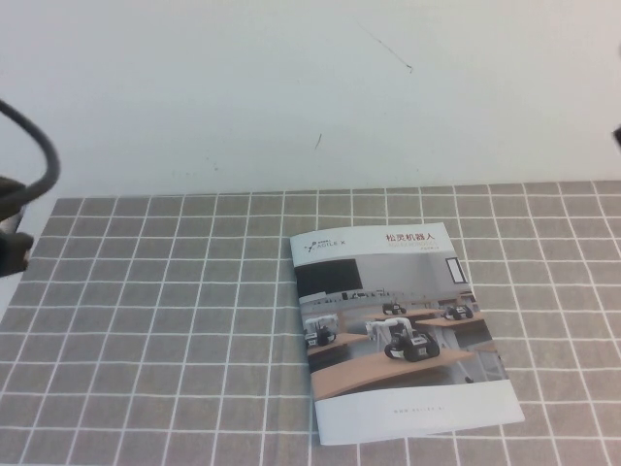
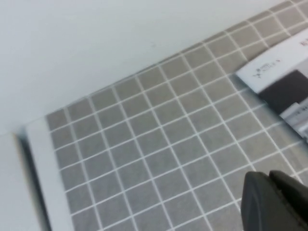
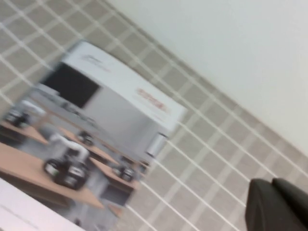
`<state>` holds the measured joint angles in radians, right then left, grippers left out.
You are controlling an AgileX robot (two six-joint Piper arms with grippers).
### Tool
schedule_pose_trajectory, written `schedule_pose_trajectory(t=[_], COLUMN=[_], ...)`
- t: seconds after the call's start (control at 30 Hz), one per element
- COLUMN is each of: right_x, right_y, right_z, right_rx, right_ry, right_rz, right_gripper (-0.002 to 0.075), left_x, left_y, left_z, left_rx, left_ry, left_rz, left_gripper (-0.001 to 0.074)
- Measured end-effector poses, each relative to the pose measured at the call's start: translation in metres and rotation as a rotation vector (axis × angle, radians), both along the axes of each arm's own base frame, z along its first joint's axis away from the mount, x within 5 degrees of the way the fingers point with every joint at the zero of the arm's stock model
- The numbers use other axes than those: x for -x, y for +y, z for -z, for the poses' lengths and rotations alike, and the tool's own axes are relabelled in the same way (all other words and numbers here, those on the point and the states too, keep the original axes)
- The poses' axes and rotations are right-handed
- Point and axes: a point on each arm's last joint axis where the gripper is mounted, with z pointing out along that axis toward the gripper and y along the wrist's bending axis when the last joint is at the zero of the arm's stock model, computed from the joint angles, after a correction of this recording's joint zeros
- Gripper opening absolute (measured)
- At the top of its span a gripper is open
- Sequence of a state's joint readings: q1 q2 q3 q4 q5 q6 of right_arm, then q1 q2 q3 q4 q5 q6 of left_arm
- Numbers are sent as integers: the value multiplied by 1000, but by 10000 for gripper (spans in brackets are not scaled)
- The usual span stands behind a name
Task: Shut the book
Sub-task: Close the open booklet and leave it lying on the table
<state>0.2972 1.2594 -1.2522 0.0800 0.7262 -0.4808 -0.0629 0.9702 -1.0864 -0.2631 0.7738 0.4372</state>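
- Jaws of the left gripper: I cannot tell how they stand, as only a dark tip shows at the edge of the left wrist view.
- Jaws of the right gripper: I cannot tell either, as only a dark tip shows in the right wrist view.
- The left gripper is over the tablecloth, a grey cloth with a white grid, apart from the book and off its left side.
- The right gripper is over the cloth well off the book's right side, not touching it.
- The book lies closed and flat on the cloth, cover up, right of centre and towards the near edge, turned slightly askew.
- Its cover has a white band with red characters at the far end, a photo of small robots on wooden desks, and a white band at the near end.
- A dark cable curves in at the left edge of the high view.
- A white surface lies beyond the cloth.
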Motion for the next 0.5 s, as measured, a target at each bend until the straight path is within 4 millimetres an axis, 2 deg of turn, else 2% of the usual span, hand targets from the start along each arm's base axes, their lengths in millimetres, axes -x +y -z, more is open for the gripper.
schedule_pose_trajectory(t=[0.1,0.2,0.37,0.5], right_x=[31,59,109,145], right_y=[-16,-28,-46,-57], right_z=[-3,7,38,73], right_rx=[28,46,30,-3], right_ry=[-34,-35,-20,1], right_rz=[55,89,141,173], right_gripper=[-3,-3,-3,-3], left_x=[16,32,52,66], left_y=[3,6,9,11], left_z=[4,17,58,96], left_rx=[24,56,73,105], left_ry=[-58,-107,-119,-129], left_rz=[-41,-80,-115,-138], left_gripper=[-4,-4,-4,-3])
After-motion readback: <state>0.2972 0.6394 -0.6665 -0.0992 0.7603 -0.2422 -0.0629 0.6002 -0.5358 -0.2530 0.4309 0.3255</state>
